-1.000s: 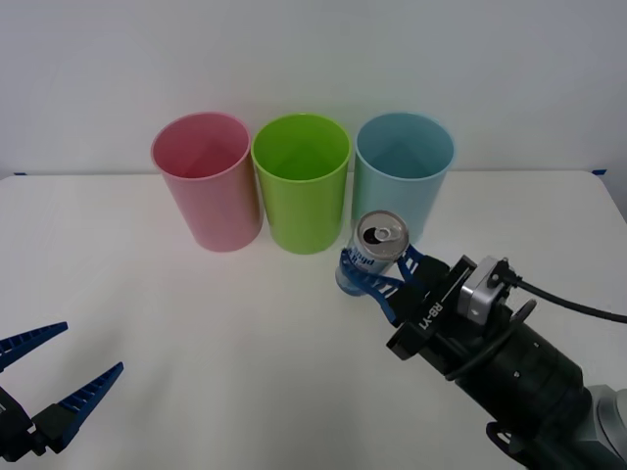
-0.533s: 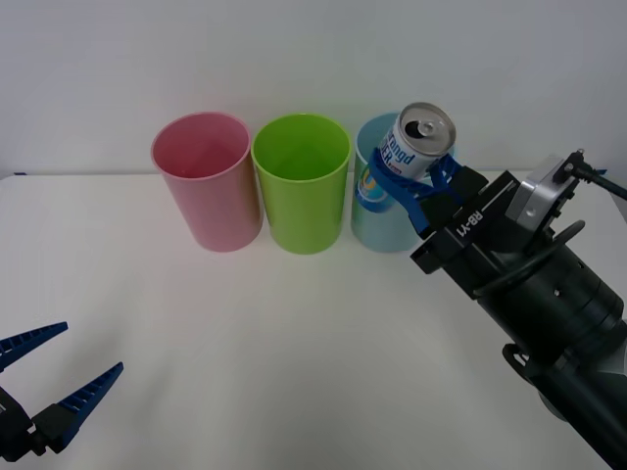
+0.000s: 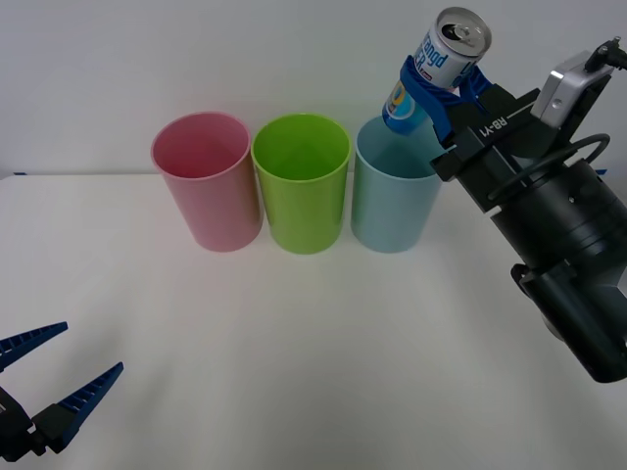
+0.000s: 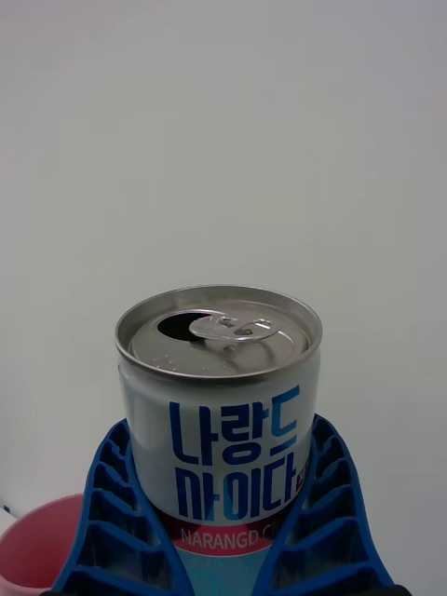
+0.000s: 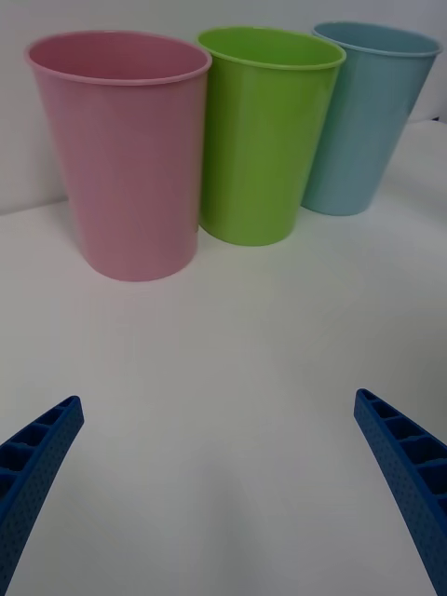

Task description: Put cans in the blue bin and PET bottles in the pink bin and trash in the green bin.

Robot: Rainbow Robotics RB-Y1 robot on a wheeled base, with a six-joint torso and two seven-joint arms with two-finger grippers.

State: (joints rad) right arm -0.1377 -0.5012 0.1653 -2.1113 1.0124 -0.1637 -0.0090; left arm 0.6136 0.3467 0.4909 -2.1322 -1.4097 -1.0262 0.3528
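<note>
My right gripper (image 3: 436, 90) is shut on the can (image 3: 439, 63), a slim white and light blue can with a silver pull-tab top, held tilted in the air above the rim of the blue bin (image 3: 395, 196). Up close, the can (image 4: 221, 400) sits between my blue ribbed fingers (image 4: 112, 521), blue lettering facing the camera. The pink bin (image 3: 207, 181), green bin (image 3: 302, 183) and blue bin stand side by side at the back of the table. My left gripper (image 3: 39, 377) rests open at the front left, and its wrist view faces the pink bin (image 5: 126, 154), green bin (image 5: 261, 130) and blue bin (image 5: 363, 116).
The white table (image 3: 255, 343) stretches bare between the bins and my left gripper. A plain white wall rises right behind the bins. The right arm's black body (image 3: 568, 264) hangs over the table's right side.
My right gripper has lifted the can from low in front of the blue bin, up and back, to above the bin's rim. The left gripper has not moved.
</note>
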